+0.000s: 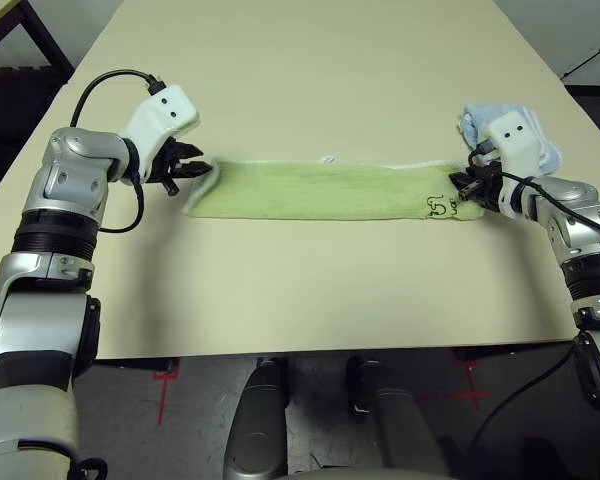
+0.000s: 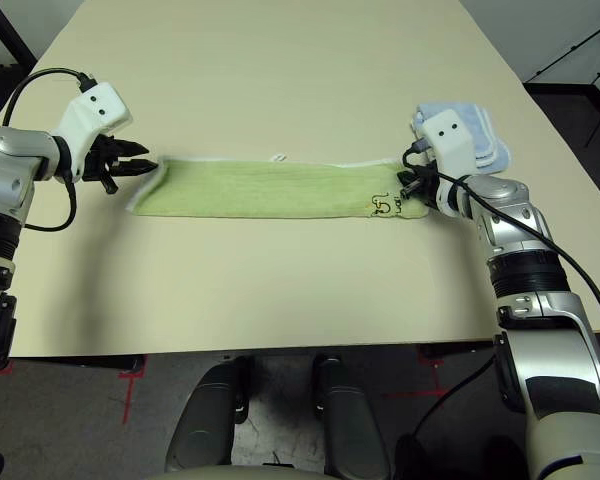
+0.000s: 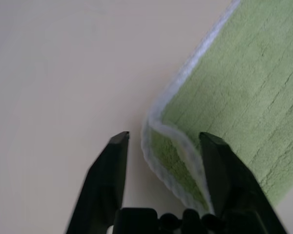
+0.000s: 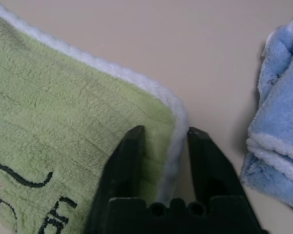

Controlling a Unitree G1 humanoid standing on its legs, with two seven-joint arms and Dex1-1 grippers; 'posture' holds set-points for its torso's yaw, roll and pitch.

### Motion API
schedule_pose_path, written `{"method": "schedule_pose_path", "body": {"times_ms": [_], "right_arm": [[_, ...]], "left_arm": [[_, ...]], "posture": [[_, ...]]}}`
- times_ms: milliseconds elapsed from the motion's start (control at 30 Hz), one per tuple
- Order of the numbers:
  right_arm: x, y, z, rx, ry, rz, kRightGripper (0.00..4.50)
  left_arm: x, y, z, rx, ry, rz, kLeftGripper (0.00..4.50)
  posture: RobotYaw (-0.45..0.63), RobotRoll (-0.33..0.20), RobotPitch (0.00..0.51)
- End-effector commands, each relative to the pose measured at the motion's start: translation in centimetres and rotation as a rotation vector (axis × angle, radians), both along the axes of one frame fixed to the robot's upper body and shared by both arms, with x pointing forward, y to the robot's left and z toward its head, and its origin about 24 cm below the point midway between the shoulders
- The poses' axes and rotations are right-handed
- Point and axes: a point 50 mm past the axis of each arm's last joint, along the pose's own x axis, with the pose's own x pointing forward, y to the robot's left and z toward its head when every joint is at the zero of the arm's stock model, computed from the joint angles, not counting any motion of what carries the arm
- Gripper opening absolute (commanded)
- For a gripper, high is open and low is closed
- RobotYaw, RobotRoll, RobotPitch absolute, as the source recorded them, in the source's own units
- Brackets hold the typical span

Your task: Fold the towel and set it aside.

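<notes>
The towel (image 1: 325,190), soft, light terry likely to sag, lies as a long strip on the bench (image 1: 310,290) between the left gripper (image 3: 163,146) and right gripper (image 4: 163,139), whose parted jaws each straddle an end's white edging, good places to pinch.

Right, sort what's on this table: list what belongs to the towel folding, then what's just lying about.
Part of the job:
- light green terry towel with white edging, folded into a long strip
- left gripper, open at the towel's left end
- right gripper, its fingers astride the edging at the right end

Just lying about:
- small pale blue folded towel, beside the right gripper
</notes>
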Motion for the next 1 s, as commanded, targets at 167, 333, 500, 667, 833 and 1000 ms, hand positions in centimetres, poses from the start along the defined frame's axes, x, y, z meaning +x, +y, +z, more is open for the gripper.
{"method": "schedule_pose_path", "body": {"times_ms": [167, 333, 500, 667, 833, 1000], "right_arm": [[0.0, 0.0, 1.8, 0.024, -0.096, 0.012, 4.48], [-0.8, 0.2, 3.8, 0.048, -0.186, 0.054, 4.48], [-2.0, 1.9, 5.1, 0.126, -0.235, 0.134, 4.48], [-3.0, 4.1, 4.5, 0.197, -0.212, 0.184, 4.48], [-3.4, 5.6, 3.0, 0.202, -0.173, 0.195, 4.48], [-3.1, 6.3, 2.3, 0.203, -0.151, 0.190, 4.48]], "left_arm": [[0.2, -0.6, 1.7, -0.079, -0.084, 0.024, 4.50], [-0.4, -1.9, 3.8, -0.301, -0.109, -0.037, 4.50], [-1.9, -4.3, 4.6, -0.482, -0.040, -0.151, 4.50], [-2.6, -5.7, 2.2, -0.524, 0.066, -0.167, 4.50], [-3.3, -6.3, -1.7, -0.445, 0.159, -0.156, 4.50], [-2.8, -5.7, -4.7, -0.307, 0.145, -0.062, 4.50]], "posture": [[0.14, 0.000, 0.240], [0.14, 0.000, 0.234], [0.13, 0.000, 0.225], [0.12, 0.000, 0.221], [0.12, 0.000, 0.217], [0.12, 0.000, 0.216]]}}
